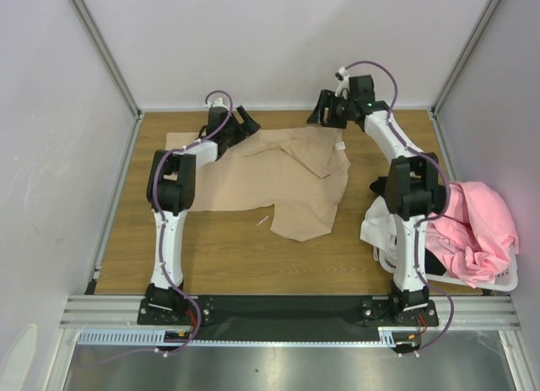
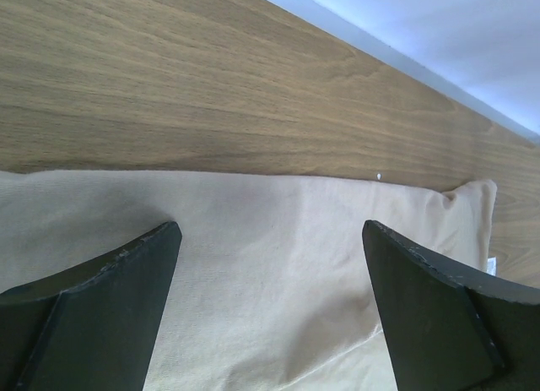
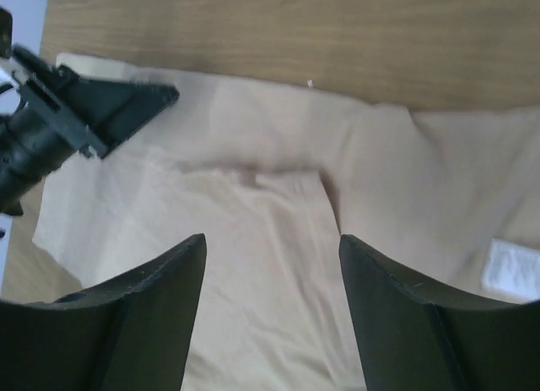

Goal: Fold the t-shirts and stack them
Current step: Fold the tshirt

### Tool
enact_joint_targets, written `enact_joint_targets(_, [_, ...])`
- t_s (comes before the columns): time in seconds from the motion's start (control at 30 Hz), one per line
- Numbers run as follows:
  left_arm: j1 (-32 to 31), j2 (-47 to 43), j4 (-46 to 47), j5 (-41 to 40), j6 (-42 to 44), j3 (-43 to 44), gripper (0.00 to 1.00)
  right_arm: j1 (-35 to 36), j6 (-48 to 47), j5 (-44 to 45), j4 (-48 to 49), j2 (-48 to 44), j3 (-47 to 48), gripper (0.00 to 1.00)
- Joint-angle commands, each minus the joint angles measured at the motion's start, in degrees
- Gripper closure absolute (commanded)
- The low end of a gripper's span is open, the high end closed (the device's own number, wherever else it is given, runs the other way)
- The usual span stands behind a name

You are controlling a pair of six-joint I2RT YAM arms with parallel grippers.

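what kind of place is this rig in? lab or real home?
Most likely a lab test cell, not a home: a wooden table walled by plain white panels on aluminium framing, two arms bolted at its near edge, with a tan t-shirt and a laundry basket as props.

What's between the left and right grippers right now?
Only tan t-shirt cloth. The right wrist view shows it spanning from the left gripper to the right gripper. Both are open and neither holds it.
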Motion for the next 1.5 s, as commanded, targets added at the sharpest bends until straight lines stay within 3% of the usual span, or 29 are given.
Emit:
enact_joint_targets(0.0, [0.4, -3.0, -3.0, 1.9, 3.3, -1.6, 0.04, 3.0, 4.0, 1.7, 1.2, 7.8, 9.7, 0.29])
enact_joint_targets(0.13, [0.4, -3.6, -3.1, 3.2, 4.3, -2.2, 0.04, 3.6, 2.2, -0.8, 1.3, 14.6, 13.3, 0.21])
enact_joint_targets(0.3, [0.5, -4.1, -3.2, 3.9, 5.6, -2.2, 0.04, 3.7, 0.9, -3.4, 3.3, 16.0, 12.6, 0.16])
enact_joint_targets(0.67, [1.1, -4.2, -3.4, 4.3, 5.9, -2.8, 0.04, 4.8, 1.3, -4.1, 5.9, 17.5, 10.7, 0.2])
enact_joint_targets(0.77, [1.1, -4.2, -3.4, 4.3, 5.9, -2.9, 0.04, 4.9, 1.2, -4.8, 6.4, 18.3, 11.0, 0.25])
enact_joint_targets(1.0, [1.2, -4.3, -3.6, 4.3, 5.9, -2.9, 0.04, 5.3, 0.9, -5.5, 5.8, 19.0, 11.2, 0.48])
enact_joint_targets(1.07, [1.3, -4.1, -3.7, 4.4, 5.8, -2.9, 0.04, 5.5, 0.6, -5.5, 5.2, 19.1, 11.3, 0.58])
enact_joint_targets(1.2, [1.3, -4.0, -3.7, 4.4, 5.6, -2.6, 0.04, 5.8, -0.9, -6.2, 2.3, 17.8, 11.2, 0.91])
enact_joint_targets(1.23, [1.3, -4.0, -3.7, 4.3, 5.8, -2.6, 0.04, 6.1, -1.6, -6.3, 1.8, 17.1, 10.1, 0.95])
enact_joint_targets(1.3, [1.4, -3.7, -3.7, 4.3, 5.8, -2.2, 0.04, 6.2, -2.2, -7.7, 1.6, 14.3, 8.0, 0.98])
enact_joint_targets(1.47, [1.4, -3.1, -3.9, 4.2, 5.8, -1.0, 0.04, 7.2, -7.5, -9.8, -0.9, 9.6, 2.2, 0.94])
